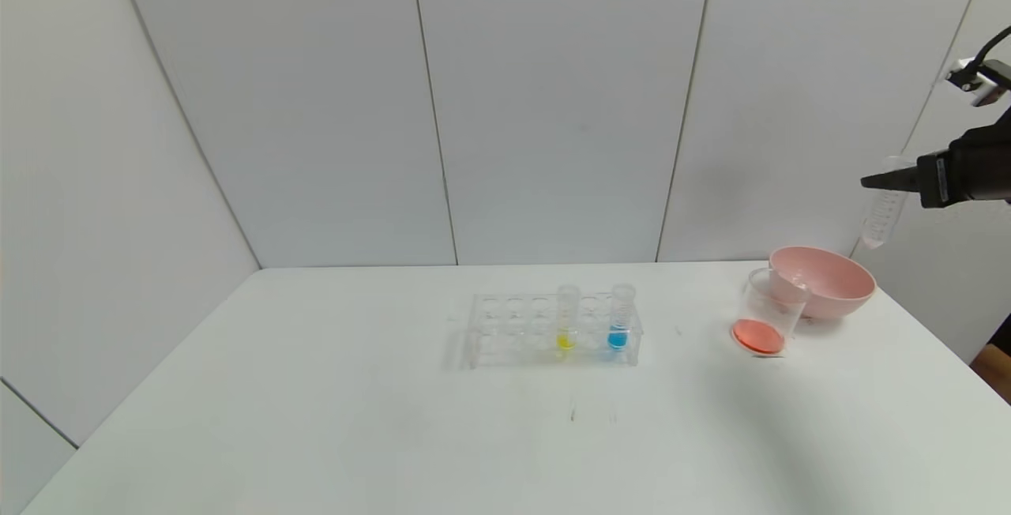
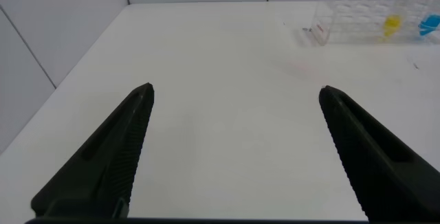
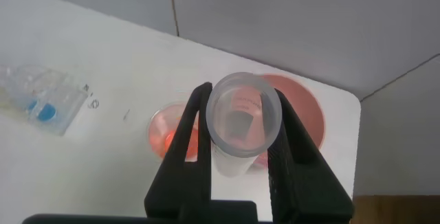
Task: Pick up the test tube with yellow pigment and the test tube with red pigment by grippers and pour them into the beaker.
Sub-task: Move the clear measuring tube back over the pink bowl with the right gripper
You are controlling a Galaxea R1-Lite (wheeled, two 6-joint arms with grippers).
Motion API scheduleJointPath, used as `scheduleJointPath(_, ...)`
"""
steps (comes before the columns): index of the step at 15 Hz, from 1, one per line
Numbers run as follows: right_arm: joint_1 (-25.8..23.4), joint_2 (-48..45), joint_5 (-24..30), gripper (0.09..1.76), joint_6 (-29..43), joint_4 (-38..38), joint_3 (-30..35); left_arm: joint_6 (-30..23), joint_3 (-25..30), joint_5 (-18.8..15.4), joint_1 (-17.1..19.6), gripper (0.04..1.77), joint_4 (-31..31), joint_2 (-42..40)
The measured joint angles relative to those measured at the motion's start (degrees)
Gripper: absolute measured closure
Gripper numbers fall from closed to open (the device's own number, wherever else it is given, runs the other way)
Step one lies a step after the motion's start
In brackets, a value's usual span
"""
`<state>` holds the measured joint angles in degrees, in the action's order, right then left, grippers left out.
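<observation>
Right claw [image 3: 237, 124] grips an emptied test tube [image 1: 883, 219] high above the pink bowl [image 1: 825, 282]. Beaker [image 1: 764, 317] holds red liquid. Left claw [image 2: 237, 93] is spread wide.

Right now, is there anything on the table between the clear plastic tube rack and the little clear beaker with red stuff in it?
No. In the head view, only bare white table lies between the clear tube rack and the small clear beaker.

The white table [image 1: 316, 389] carries a clear rack [image 1: 553, 331] near its middle, with the test tube with yellow pigment [image 1: 566, 317] and a tube with blue liquid [image 1: 620, 317] standing in it. Off to the right stands the beaker [image 1: 764, 320] with red-orange liquid at its bottom. The pink bowl [image 1: 825, 280] sits just behind it, with a small gap between them.
</observation>
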<state>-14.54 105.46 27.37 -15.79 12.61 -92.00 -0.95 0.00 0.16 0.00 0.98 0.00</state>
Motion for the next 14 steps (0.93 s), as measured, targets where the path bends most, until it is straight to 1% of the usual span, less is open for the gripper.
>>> scheduleJointPath(1,-0.1,0.1,0.0,1.32,2.4,-4.2,1.8,0.0,0.0,0.0,0.0,0.09,0.0,0.0)
scheduleJointPath(3,-0.2,0.9,-0.5,1.32,4.0,-11.3,5.2,0.0,0.0,0.0,0.0,0.09,0.0,0.0)
scheduleJointPath(5,-0.3,2.9,-2.6,1.32,5.3,-18.2,7.8,0.0,0.0,0.0,0.0,0.09,0.0,0.0)
scheduleJointPath(8,-0.4,7.1,-4.9,1.32,9.1,-29.8,11.2,0.0,0.0,0.0,0.0,0.09,0.0,0.0)
scheduleJointPath(9,-0.6,8.8,-5.4,1.32,9.6,-32.1,12.0,0.0,0.0,0.0,0.0,0.09,0.0,0.0)
scheduleJointPath(12,-1.6,13.4,-6.7,1.32,9.6,-35.1,12.8,0.0,0.0,0.0,0.0,0.09,0.0,0.0)
scheduleJointPath(14,-2.2,16.6,-7.9,1.32,9.7,-40.0,12.7,0.0,0.0,0.0,0.0,0.09,0.0,0.0)
